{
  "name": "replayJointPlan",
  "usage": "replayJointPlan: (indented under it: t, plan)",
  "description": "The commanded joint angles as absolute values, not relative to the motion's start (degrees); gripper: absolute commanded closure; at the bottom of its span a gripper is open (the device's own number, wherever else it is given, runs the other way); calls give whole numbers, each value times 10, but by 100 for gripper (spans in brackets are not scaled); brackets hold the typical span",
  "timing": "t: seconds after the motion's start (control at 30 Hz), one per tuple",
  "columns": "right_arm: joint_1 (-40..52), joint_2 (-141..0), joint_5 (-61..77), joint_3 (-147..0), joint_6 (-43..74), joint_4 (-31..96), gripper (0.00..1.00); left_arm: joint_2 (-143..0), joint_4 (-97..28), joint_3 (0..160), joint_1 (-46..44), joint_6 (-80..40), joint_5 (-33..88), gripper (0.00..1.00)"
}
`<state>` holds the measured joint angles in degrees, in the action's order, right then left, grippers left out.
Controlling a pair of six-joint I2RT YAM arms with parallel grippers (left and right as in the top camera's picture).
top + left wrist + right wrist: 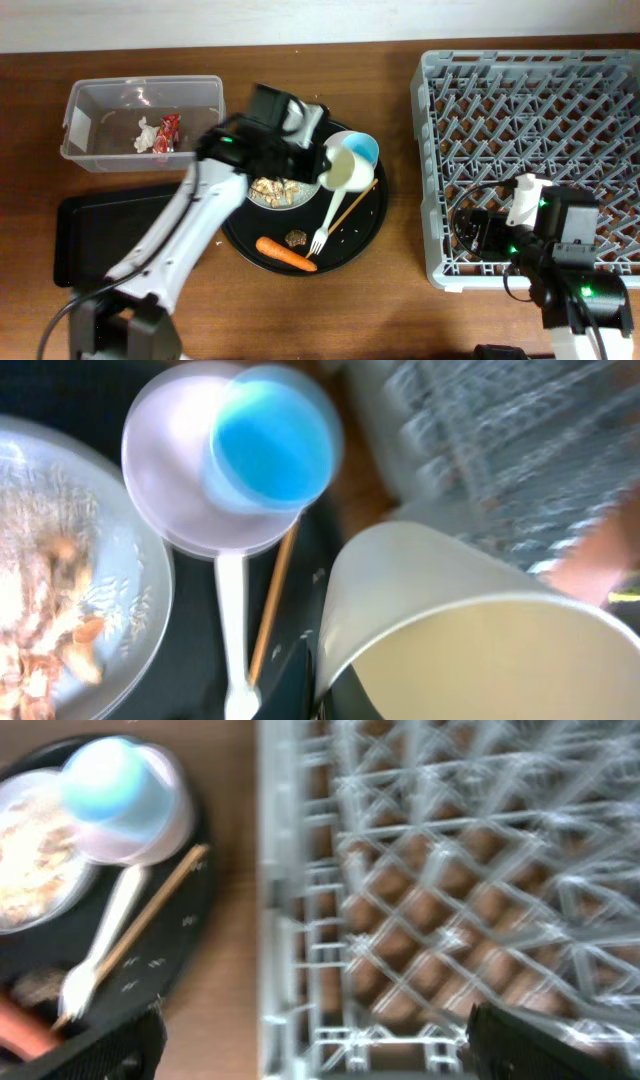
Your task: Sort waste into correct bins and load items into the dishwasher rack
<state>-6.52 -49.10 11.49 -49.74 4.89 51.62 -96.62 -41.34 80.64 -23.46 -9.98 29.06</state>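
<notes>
My left gripper [312, 152] [325, 692] is shut on the rim of a white cup [346, 172] [470, 630] and holds it tilted above the round black tray [360, 238]. A blue-tinted cup [364, 149] [270, 445] [108, 778] sits in a pale pink bowl [180, 500] [165, 828]. The white plate [262, 199] [125, 575] holds beige food scraps [275, 187] [40, 610]. A white fork [323, 226] [233, 625] [100, 952] and a wooden stick [352, 206] [272, 610] [145, 925] lie beside it. My right gripper [482, 230] [315, 1042] is open and empty over the front left of the grey rack [540, 110] [450, 890].
An orange carrot [285, 253] and a brown lump [295, 238] lie on the round tray. The clear tub [95, 105] at back left holds white tissue [147, 135] and a red wrapper [167, 133]. The shallow black rectangular tray [95, 235] lies in front of it.
</notes>
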Motion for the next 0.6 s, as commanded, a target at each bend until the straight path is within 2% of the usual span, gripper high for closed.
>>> replayJointPlan:
  t: [0.0,0.03,0.07,0.17,0.4,0.53,0.57]
  plan:
    - [-79,-555,453,-506,-103,492,1,-971,-367,815,-187,-76,622,100]
    - [-79,-590,617,-506,-180,480,2,-981,-379,815,-193,-76,641,100]
    - [-79,-618,714,-506,-218,464,1,-991,-382,814,-203,-76,674,100]
    - [-79,-671,847,-506,-222,397,1,-1004,-382,814,-231,-76,714,100]
    - [-78,-672,849,-506,-218,357,0,-1004,-372,814,-260,-81,746,100]
    - [-78,-672,849,-506,-218,357,12,-1004,-353,814,-263,-98,746,100]
    - [-78,-672,849,-506,-218,357,19,-1004,-351,814,-263,-98,746,100]
